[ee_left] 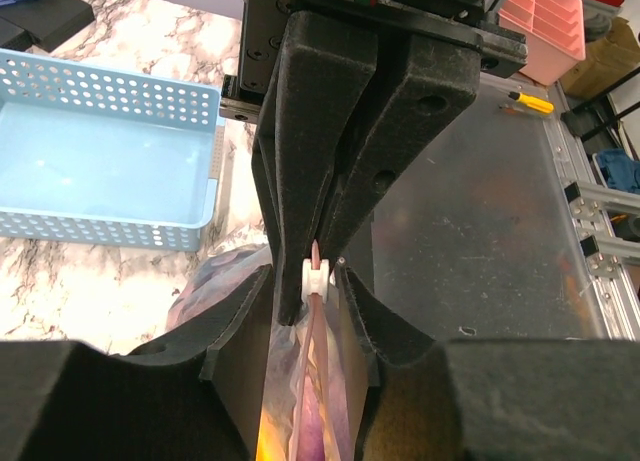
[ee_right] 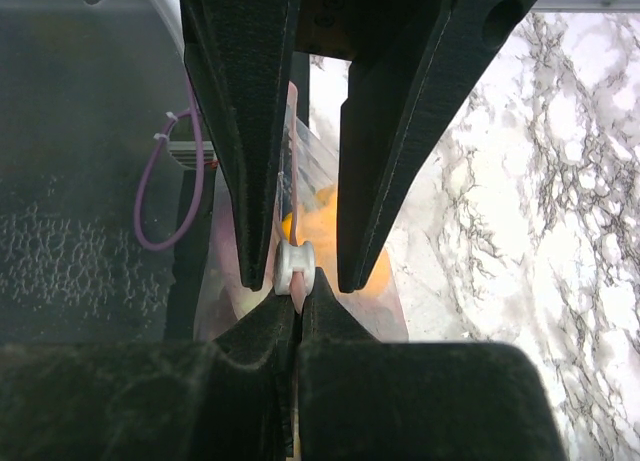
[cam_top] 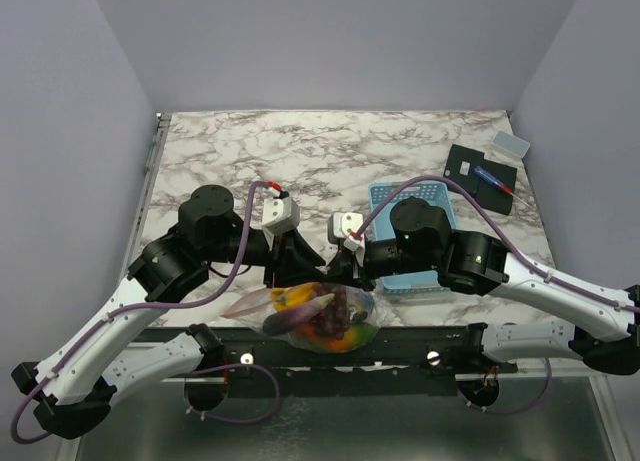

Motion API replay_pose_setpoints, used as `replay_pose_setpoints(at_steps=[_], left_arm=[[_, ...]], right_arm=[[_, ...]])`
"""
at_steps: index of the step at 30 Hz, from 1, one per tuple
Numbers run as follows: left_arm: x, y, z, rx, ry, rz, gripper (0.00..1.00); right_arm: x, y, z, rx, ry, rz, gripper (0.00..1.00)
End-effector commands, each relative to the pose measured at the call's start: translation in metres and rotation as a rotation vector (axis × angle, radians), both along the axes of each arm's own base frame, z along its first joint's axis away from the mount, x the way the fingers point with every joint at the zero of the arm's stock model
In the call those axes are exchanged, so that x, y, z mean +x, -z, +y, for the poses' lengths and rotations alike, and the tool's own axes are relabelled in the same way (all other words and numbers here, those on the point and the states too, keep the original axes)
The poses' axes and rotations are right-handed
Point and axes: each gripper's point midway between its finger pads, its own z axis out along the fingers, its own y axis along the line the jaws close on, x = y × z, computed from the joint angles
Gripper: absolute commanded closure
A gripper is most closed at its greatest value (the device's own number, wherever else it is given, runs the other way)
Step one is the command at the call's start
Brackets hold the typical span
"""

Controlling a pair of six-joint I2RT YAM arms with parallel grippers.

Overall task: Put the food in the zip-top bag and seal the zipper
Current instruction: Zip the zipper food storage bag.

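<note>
Top view: bag (cam_top: 318,316) of food (cam_top: 345,333) at lower centre, near edge of the tabletop (cam_top: 300,151). Only wrist views show right gripper (ee_right: 297,309) clenched on the zipper (ee_left: 316,343), left gripper (ee_right: 297,277) released, flanking the white slider (ee_left: 316,278).

A light-blue perforated plastic basket (cam_top: 410,188) sits on the white marble-patterned table (cam_top: 300,151). At the far right corner lie a black flat mat (cam_top: 465,164) bearing a blue-and-red pen (cam_top: 492,177), and beside it a small clear plastic piece (cam_top: 511,144). Off the table are a pink ribbed tray (ee_left: 545,26) and a yellow-handled tool (ee_left: 527,102).

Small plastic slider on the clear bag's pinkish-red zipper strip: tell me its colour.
White. The small plastic slider shows best in the right wrist view.
</note>
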Motion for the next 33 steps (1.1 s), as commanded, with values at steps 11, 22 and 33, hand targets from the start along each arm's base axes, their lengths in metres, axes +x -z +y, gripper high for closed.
replay_pose_setpoints(at_steps=[11, 22, 33], left_arm=[[-0.007, -0.007, 0.000, -0.027, 0.034, -0.010, 1.00], [-0.009, -0.003, 0.003, -0.026, 0.030, -0.004, 1.00], [-0.010, 0.004, 0.004, -0.017, 0.030, 0.009, 1.00]], right_arm=[[0.005, -0.005, 0.003, 0.023, 0.027, -0.009, 0.99], [0.015, -0.026, -0.008, 0.103, 0.109, -0.050, 0.99], [0.025, -0.056, -0.023, 0.218, 0.204, -0.099, 1.00]])
